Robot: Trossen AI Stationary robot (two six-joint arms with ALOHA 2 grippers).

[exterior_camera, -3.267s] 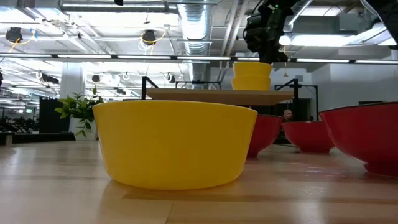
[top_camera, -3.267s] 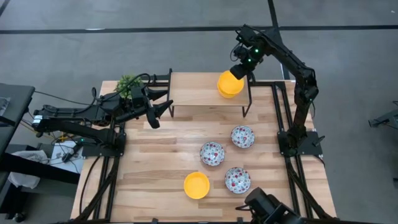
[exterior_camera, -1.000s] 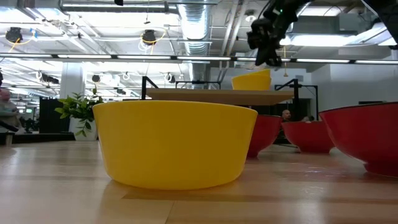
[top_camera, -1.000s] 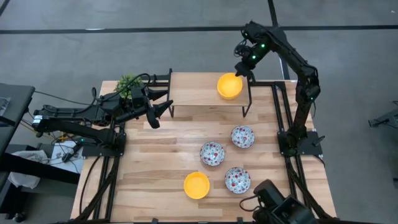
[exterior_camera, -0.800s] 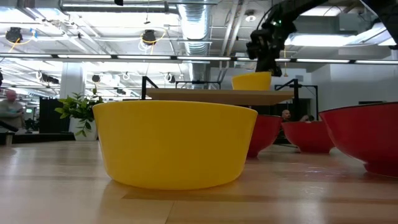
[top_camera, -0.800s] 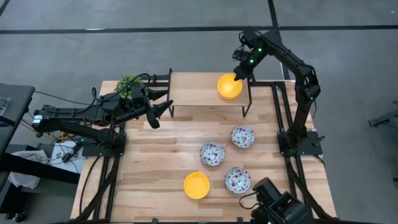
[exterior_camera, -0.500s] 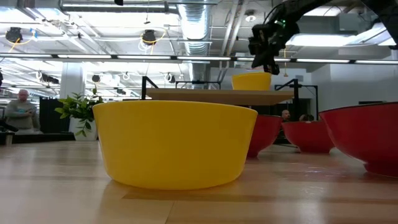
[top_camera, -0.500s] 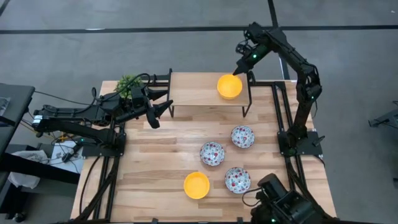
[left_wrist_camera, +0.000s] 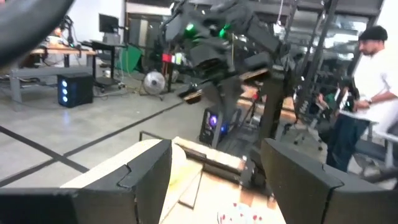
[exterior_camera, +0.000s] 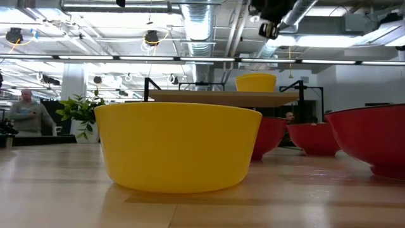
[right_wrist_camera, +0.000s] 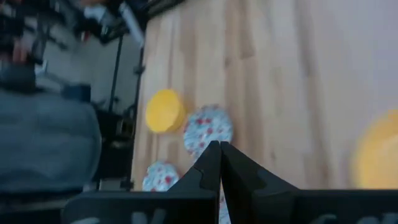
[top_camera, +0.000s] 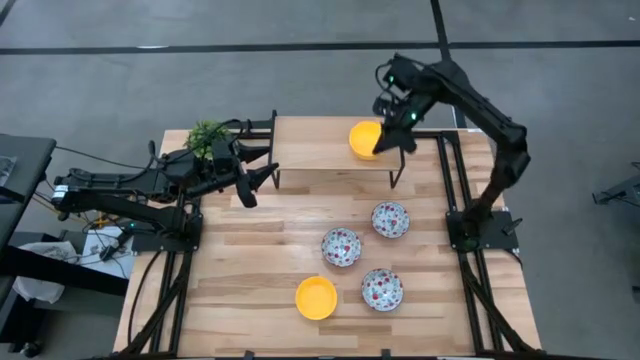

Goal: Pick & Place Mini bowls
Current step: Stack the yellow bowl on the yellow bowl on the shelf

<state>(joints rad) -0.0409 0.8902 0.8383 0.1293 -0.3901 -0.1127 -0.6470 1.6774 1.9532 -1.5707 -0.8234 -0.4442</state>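
Bowls sit in two places: yellow bowls on the raised shelf, and one yellow bowl with three speckled bowls down on the worktop. My right hand hovers above the shelf bowls, fingers pressed together and empty. My left hand waits spread beside the plant. I can read no writing anywhere.

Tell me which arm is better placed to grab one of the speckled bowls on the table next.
Probably the right. The right gripper, fingers shut and empty, hovers by the yellow bowls on the shelf, on the same side as the speckled bowls. The left gripper waits open near the plant, farther off.
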